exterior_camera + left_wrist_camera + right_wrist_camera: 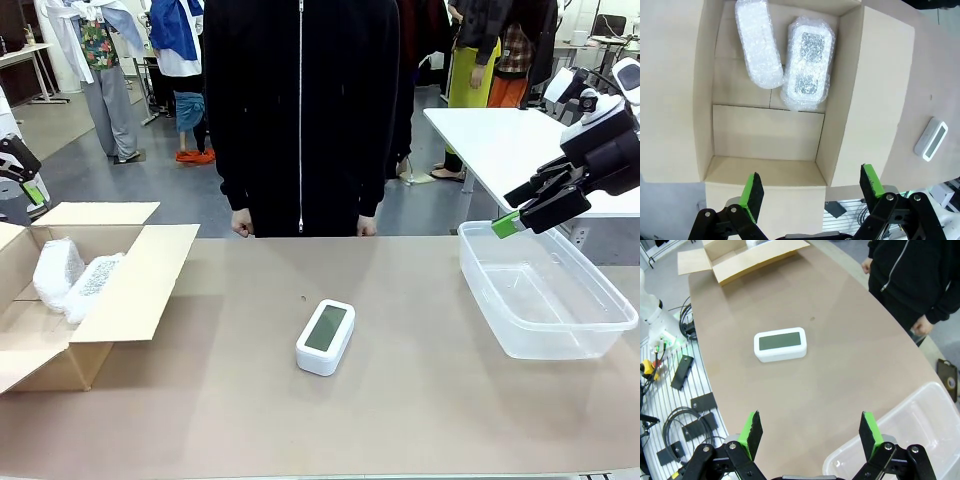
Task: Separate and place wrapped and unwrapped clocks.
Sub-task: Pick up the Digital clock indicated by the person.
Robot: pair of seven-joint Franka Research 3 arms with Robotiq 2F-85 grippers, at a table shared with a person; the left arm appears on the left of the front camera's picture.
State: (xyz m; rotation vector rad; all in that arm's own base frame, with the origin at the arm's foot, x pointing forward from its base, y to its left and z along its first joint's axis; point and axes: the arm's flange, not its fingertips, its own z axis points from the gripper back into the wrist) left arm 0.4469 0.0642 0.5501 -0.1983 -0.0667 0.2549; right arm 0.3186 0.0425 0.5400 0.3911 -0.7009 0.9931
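L gripper [812,187] hangs over the open cardboard box [765,135] at the table's left end. Its fingers are wide apart w/ nothing btwn them. Two wrapped clocks lie on the box floor toward one end, side by side and touching. First wrapped clock [807,62] is screen-up, grey display visible thru the bubble wrap. Second wrapped clock [759,42] shows only white wrap, face not readable.

Bare clock [325,337] lies flat, screen up, near the middle of the brown table [420,400], well apart from both box and clear plastic tub [480,268]. The tub sits at the right end.

R gripper [512,218] hovers tilted above the tub's far-left corner, fingers spread apart, gripping nothing. Its wrist cam looks down at the bare clock and the tub rim.

Person in black zip jacket stands at the far edge. Person's left-of-pic hand [242,225] and right-of-pic hand [366,227] are both down at the table edge.
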